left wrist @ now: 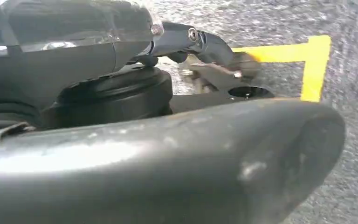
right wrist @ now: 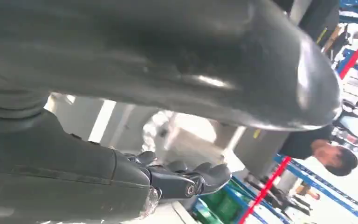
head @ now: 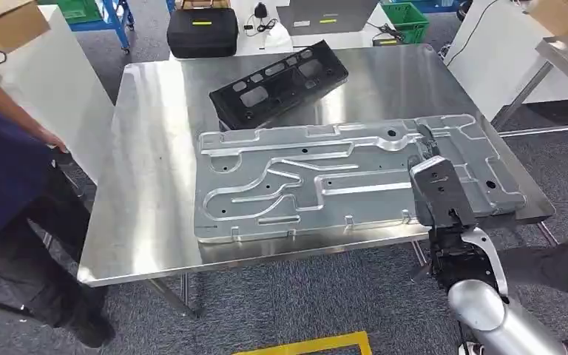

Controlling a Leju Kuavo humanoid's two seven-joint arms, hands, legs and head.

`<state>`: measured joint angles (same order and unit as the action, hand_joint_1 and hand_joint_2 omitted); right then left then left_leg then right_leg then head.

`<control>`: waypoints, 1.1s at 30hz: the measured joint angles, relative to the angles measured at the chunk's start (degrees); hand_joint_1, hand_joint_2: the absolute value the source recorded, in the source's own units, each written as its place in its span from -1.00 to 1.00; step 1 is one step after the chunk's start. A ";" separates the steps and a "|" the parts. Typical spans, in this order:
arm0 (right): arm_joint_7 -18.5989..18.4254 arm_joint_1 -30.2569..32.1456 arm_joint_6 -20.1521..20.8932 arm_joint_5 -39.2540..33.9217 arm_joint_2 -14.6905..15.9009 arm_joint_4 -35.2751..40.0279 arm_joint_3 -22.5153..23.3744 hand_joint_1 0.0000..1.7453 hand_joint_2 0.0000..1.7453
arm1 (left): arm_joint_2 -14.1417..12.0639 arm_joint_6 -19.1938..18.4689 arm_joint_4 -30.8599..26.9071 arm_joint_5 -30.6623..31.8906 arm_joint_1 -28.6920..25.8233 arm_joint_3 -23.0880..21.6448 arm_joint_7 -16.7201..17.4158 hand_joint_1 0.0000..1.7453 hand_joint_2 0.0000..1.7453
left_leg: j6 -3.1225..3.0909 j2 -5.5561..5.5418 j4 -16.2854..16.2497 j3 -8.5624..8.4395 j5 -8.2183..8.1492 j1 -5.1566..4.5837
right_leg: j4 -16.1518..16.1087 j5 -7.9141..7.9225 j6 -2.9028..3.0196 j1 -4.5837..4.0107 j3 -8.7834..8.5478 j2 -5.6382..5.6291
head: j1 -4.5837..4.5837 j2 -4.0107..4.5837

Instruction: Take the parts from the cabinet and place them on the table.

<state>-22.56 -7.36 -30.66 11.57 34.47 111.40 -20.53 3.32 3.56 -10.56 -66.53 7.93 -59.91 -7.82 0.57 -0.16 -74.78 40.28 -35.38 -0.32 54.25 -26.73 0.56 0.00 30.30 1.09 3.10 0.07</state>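
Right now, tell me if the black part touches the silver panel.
Touching. The head view shows the black part's near left corner against the silver panel's back edge.

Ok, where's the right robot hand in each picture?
Head view: right robot hand at lower right, over the right end of the silver panel.
Left wrist view: not in it.
Right wrist view: close up, from the left edge.
Shared landmark: yellow floor tape, head and left wrist views.

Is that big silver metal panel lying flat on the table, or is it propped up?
Lying flat. The silver panel rests face up on the steel table, its right end just inside the edge near the right hand.
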 joint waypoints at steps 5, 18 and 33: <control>6.34 7.09 -3.93 -5.29 -0.55 -0.04 4.30 -1.00 -1.00 | -0.33 -0.04 0.02 -0.85 -0.39 0.02 0.61 -1.00 -1.00 | 2.23 -0.22 14.16 -12.08 2.97 1.52 | 3.91 1.32 -2.04 1.04 5.59 0.31 | -0.77 0.00; 14.91 16.71 -6.19 -15.83 -4.50 -8.13 11.43 -1.00 -1.00 | 0.17 0.13 -0.02 -0.85 -0.41 0.02 -0.52 -1.00 -1.00 | -3.48 -0.24 15.16 -3.42 8.87 -1.21 | 16.00 -3.66 -0.89 -0.39 3.14 -0.69 | 2.38 0.00; 14.30 16.36 -6.34 -21.84 -8.53 -31.14 12.11 -1.00 1.00 | -0.22 0.74 0.00 0.04 -0.43 -0.04 -0.22 -1.00 -1.00 | 1.60 0.23 5.77 -3.17 6.02 0.85 | 0.80 -2.91 0.31 -0.03 -2.24 -0.04 | 0.17 0.00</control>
<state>-8.26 9.00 -37.00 -10.28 25.94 80.27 -8.42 3.10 4.31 -10.56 -66.49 7.49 -59.95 -8.04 2.17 0.06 -69.01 37.11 -29.36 0.52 55.04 -29.64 0.87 -0.03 28.06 1.05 3.28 0.07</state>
